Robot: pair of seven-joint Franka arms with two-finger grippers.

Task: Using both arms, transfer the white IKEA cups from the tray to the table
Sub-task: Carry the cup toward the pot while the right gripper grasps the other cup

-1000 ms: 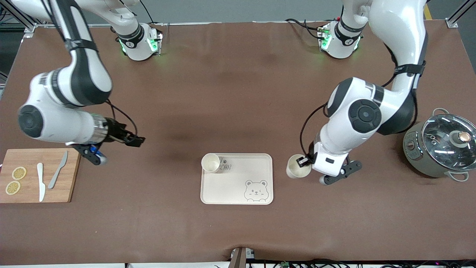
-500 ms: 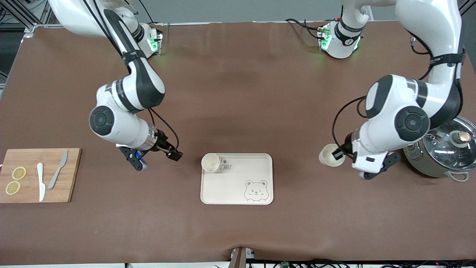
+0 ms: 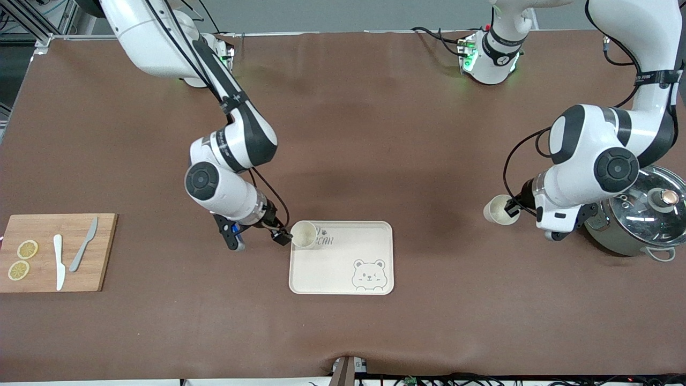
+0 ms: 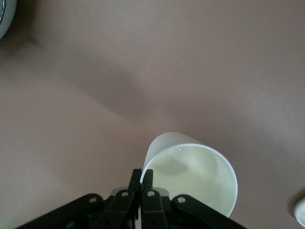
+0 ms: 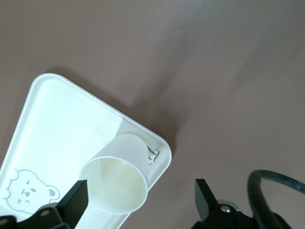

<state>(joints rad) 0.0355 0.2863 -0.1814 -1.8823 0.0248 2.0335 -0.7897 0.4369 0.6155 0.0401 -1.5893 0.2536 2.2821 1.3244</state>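
Cup one [image 3: 304,234]: upright on the tray [image 3: 343,268], at the tray's corner toward the right arm's end of the bench and farther from the front camera, beside the printed lettering. Not yet moved; probably next to be lifted.

Cup two [image 3: 497,209]: off the tray, carried above bare bench [image 3: 343,134] toward the left arm's end, near the steel pot [image 3: 638,214]. Held in the air, not resting on the bench. Gripped by the rim rather than around the body, presumably because the wall is thin and the mouth stands open.

Left pincer [image 4: 141,183]: closed tight, fingers pinching cup two's rim, one inside and one outside the wall. Likely about to set the cup down.

Right pincer [image 5: 143,198]: spread wide, holding nothing; one finger over the tray beside cup one, the other outside the tray's edge, so the cup sits between them. Contact not evident. Placed thus, probably, to close on the cup.

Cutting board [image 3: 53,252]: at the bench's right-arm end, bearing two knives and lemon slices; no part in the job.
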